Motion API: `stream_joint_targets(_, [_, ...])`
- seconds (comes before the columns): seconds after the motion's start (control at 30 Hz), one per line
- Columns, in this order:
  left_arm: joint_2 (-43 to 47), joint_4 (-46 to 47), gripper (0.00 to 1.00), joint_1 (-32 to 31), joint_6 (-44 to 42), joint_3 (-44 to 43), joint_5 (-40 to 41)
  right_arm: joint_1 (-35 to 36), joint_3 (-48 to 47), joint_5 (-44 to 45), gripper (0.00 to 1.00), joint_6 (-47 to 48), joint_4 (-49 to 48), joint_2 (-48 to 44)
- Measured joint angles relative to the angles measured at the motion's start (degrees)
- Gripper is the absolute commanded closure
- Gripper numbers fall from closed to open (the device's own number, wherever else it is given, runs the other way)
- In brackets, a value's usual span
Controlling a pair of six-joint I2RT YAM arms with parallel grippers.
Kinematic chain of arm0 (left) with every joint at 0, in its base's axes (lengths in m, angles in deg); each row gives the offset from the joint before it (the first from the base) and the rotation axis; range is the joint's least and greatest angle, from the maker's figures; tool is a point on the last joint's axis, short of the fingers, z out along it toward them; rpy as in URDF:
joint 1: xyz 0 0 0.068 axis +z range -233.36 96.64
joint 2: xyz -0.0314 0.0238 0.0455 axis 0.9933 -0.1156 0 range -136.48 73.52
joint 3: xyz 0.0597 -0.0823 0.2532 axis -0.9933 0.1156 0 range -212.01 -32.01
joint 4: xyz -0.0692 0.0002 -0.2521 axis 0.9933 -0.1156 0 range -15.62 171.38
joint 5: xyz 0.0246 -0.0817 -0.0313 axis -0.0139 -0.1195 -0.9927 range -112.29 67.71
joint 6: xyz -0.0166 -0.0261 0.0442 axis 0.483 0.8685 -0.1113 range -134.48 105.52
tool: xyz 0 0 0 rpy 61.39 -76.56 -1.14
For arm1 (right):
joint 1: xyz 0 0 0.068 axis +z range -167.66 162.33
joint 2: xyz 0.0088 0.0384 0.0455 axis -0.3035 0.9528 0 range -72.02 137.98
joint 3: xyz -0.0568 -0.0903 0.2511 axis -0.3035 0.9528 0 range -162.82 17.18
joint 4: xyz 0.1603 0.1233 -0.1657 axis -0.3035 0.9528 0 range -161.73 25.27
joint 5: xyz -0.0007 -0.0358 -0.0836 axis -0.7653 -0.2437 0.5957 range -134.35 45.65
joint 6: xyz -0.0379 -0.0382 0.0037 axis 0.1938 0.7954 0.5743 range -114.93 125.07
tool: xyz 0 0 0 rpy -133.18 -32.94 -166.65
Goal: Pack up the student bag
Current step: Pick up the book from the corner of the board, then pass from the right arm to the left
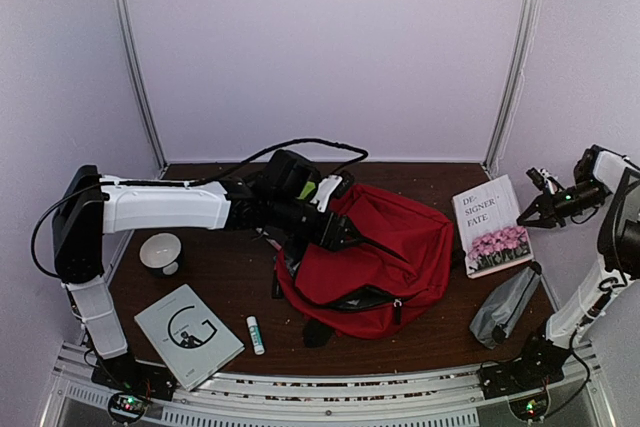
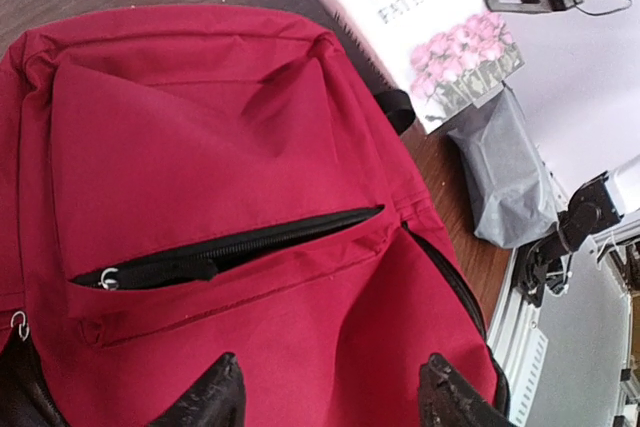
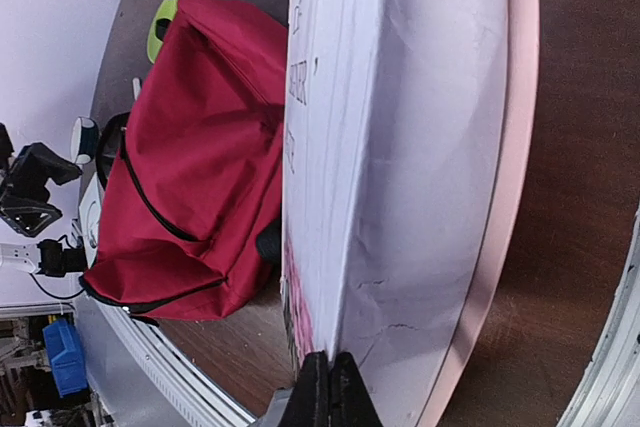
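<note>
Over the red backpack (image 2: pixel 200 127), left fingers (image 2: pixel 222 399) are hovering wide, likely needing a firm pinch beside the zipper (image 2: pixel 240 247); right fingers (image 3: pixel 318 395) are sitting closed.

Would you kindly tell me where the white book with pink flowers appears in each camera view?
Top external: the book lies at right, beside the red backpack.
Left wrist: book at top right, beyond the red backpack.
Right wrist: book fills the centre, seen close up.
Shared landmark: the red backpack, next to the book in every view.
</note>
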Motion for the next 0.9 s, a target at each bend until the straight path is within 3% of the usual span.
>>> stream_joint_targets(0.37, [-3.6, 12.8, 0.23, 0.0, 10.0, -0.1, -0.4, 5.2, -3.4, -7.7, 1.00, -4.4, 1.9, -9.3])
stream_joint_targets(0.47, [-5.4, 19.2, 0.03, 0.0, 14.6, -0.8, -1.0, 9.3, -3.4, -10.5, 1.00, -8.8, -0.8, -11.0])
stream_joint_targets(0.9, [-11.0, 43.9, 0.04, -0.4, 30.8, -1.6, -1.5, 22.4, 0.3, -17.3, 1.00, -40.6, -33.3, -19.1])
